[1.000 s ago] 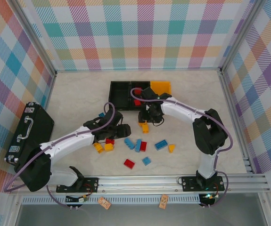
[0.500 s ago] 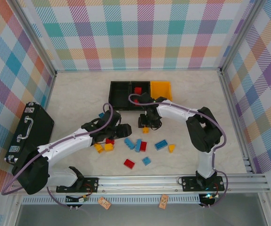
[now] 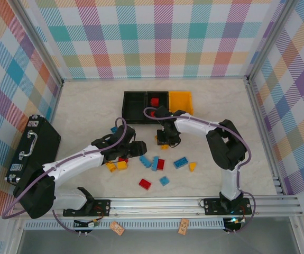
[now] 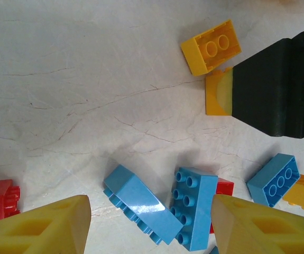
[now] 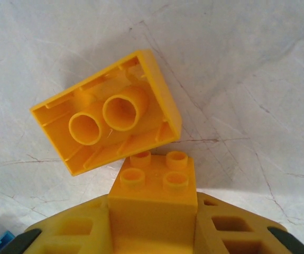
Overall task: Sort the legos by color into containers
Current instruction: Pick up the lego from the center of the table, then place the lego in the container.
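Nearest, two white-and-black robot arms rise from a metal rail at the front edge of a pale marbled tabletop (image 3: 88, 106). Just beyond them lie loose studded plastic bricks: a red brick (image 3: 145, 183) and a small light blue brick (image 3: 164, 180) come first. Behind those, a blue brick (image 3: 181, 162) sits beside a yellow-orange wedge (image 3: 193, 166).

To the left, the left gripper (image 4: 149, 209) hangs over two light blue bricks (image 4: 136, 201) lying side by side — its yellow fingers (image 4: 51, 227) are spread wide and hold nothing. A little farther, near the middle, the right gripper (image 5: 153, 211) is down at the table. Its fingers press against both sides of a small yellow-orange four-stud brick (image 5: 154, 182). Just beside that brick lies a larger yellow-orange brick (image 5: 107, 132), hollow side up.

Farthest back, three open plastic bins are joined in a row: a black bin (image 3: 135, 106) on the left, a middle black bin (image 3: 164, 99) with red bricks (image 3: 154, 101) inside, and a yellow-orange bin (image 3: 180, 99) on the right. At the left edge rests a black suitcase (image 3: 33, 145) with a handle.
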Motion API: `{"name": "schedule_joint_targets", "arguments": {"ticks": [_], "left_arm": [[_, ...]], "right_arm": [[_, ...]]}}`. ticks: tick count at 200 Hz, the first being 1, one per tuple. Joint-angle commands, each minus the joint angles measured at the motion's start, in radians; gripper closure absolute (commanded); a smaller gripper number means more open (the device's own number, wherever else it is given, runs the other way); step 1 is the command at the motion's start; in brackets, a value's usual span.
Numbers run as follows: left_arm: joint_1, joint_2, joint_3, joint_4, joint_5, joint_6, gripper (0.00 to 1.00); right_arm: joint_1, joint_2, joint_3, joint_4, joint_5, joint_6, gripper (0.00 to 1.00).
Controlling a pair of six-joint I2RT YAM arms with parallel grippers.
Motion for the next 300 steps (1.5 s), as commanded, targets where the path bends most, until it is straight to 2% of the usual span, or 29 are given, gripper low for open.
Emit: {"name": "schedule_joint_targets", "arguments": {"ticks": [1,61,106,155,222,300], "left_arm": [[0.015,-0.017,-0.003,0.01,-0.005,-0.013,0.39],[0.014,0.032,0.052,0.012,0.021,0.021,0.39],[0.014,0.073,0.081,0.088,0.064,0.008,0.39],[0.011,0.107,0.116,0.1,0.084,0.006,0.39],[0.006,0.091,0.107,0.088,0.066,0.01,0.39],[0.004,0.089,0.099,0.089,0.049,0.007,0.39]], "right_arm": [[0.005,-0.033,-0.006,-0.037,0.031,-0.014,0.75],[-0.068,-0.184,-0.009,-0.082,0.066,-0.056,0.76],[-0.172,-0.198,0.054,-0.102,0.081,-0.106,0.76],[-0.257,-0.09,0.209,-0.12,0.101,-0.145,0.76],[-0.295,0.115,0.461,-0.222,0.195,-0.157,0.75],[-0.297,0.214,0.529,-0.261,0.281,-0.164,0.7]]}}
